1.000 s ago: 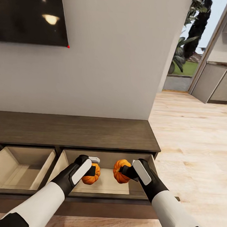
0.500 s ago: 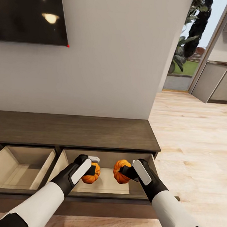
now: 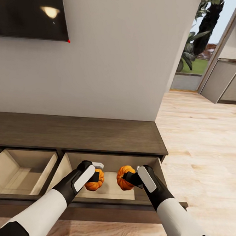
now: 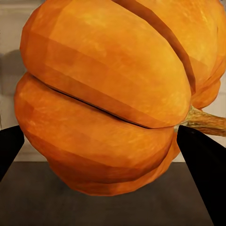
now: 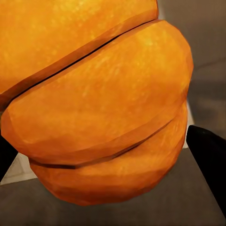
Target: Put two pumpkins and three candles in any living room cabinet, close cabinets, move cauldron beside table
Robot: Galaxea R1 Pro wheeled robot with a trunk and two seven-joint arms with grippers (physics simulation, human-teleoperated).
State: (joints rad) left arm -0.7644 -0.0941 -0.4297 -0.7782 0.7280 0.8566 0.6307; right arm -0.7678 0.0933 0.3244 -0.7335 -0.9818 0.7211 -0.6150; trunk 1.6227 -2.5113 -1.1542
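Note:
The long dark brown cabinet (image 3: pixel 77 132) stands against the wall with two drawers pulled open. Over the right-hand open drawer (image 3: pixel 107 191) my left gripper (image 3: pixel 96 176) is shut on one orange pumpkin (image 3: pixel 93 184). My right gripper (image 3: pixel 127 177) is shut on the other pumpkin (image 3: pixel 123 178) beside it. Both pumpkins hang just above the drawer's pale floor. In the left wrist view that pumpkin (image 4: pixel 113 94) sits between the dark fingers (image 4: pixel 205 169), with a stem at one side. In the right wrist view its pumpkin (image 5: pixel 99 99) is equally close up. The candles, cauldron and table are out of view.
The left-hand drawer (image 3: pixel 17 175) also stands open, with its pale inside bare. A black TV screen (image 3: pixel 30 10) hangs on the wall above. Wooden floor (image 3: pixel 201 146) stretches to the right toward grey kitchen units (image 3: pixel 230 82) and a doorway with plants.
The head camera has tilted slightly, so the whole picture has shifted upward a little. Both grippers still hold their pumpkins over the right drawer, in nearly the same place.

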